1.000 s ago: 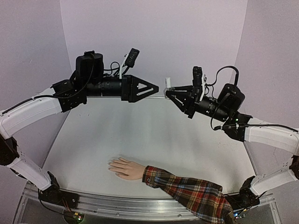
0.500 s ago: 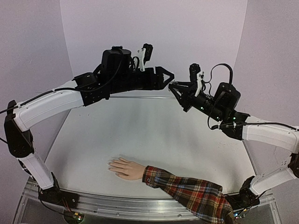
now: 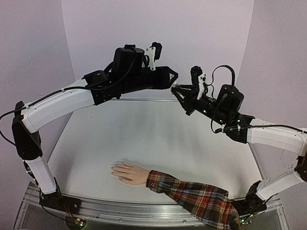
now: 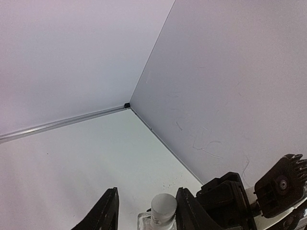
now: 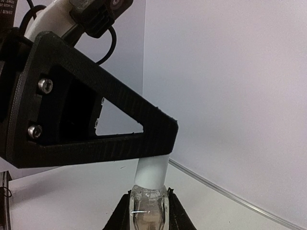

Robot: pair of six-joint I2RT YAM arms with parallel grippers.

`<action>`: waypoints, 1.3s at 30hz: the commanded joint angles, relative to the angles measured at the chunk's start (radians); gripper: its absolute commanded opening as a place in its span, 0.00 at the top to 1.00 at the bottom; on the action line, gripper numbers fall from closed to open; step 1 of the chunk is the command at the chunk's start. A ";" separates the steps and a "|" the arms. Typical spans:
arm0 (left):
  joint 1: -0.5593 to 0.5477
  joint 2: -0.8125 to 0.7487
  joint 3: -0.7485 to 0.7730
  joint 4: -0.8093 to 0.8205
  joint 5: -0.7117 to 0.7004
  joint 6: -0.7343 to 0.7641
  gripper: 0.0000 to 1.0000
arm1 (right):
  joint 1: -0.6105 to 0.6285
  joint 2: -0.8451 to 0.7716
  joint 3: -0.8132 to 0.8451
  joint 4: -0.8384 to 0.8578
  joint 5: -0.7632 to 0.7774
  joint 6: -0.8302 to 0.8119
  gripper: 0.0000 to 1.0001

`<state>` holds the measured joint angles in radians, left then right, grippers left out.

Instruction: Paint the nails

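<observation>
One risk: our right gripper (image 5: 148, 211) clamps the bottle (image 5: 147, 216) while our left gripper (image 4: 147, 213), jaws apart, straddles the cap (image 4: 164, 205) off-centre; closing could wrench it loose.

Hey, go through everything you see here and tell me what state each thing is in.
left pincer, open, fingers either side of the white cap
right pincer, shut on the small glass bottle
small glass bottle, held above the table, capped
white cap, on the bottle
hand, flat on the table, fingers close together
nails, too small to tell whether painted
</observation>
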<state>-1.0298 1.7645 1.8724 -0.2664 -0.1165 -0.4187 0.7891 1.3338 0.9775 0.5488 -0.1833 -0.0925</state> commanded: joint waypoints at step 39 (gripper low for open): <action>0.149 -0.138 -0.369 0.533 1.447 0.137 1.00 | -0.039 -0.076 0.202 0.088 -0.961 0.277 1.00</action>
<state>-0.9019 1.5820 1.4615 0.3929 1.0522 -0.2867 0.7637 1.2964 1.0977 0.4657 -1.0347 0.1782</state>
